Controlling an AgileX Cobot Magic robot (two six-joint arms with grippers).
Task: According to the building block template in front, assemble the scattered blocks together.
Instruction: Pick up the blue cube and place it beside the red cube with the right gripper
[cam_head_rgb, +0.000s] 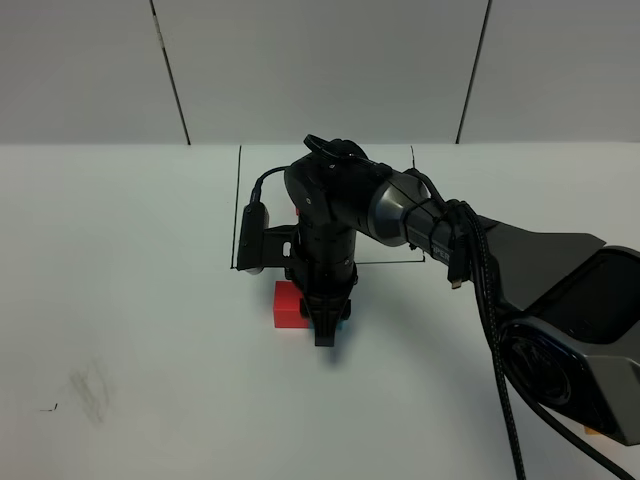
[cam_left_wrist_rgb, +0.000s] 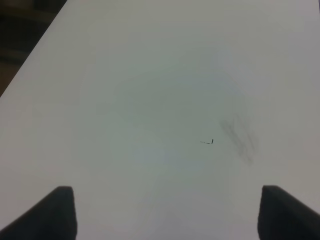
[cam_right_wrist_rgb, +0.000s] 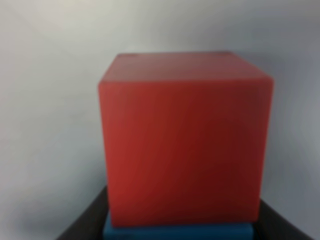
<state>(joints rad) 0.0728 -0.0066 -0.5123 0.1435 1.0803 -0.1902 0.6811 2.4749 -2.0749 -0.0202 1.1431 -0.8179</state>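
Hand, teal block seemingly between fingers

Exterior high: mounted above table, looks down and across toward panelled back wall. Wide and distant, takes in whole work surface plus right arm.

Left wrist: looks past left gripper onto bare tabletop, fairly near, tilted forward. Shares grey smudge and small black mark with exterior view, which shows them lower left.

Right wrist: extremely near, blurred. Red cube fills frame, teal-blue cube at frame edge. Exterior view shows both under arm.
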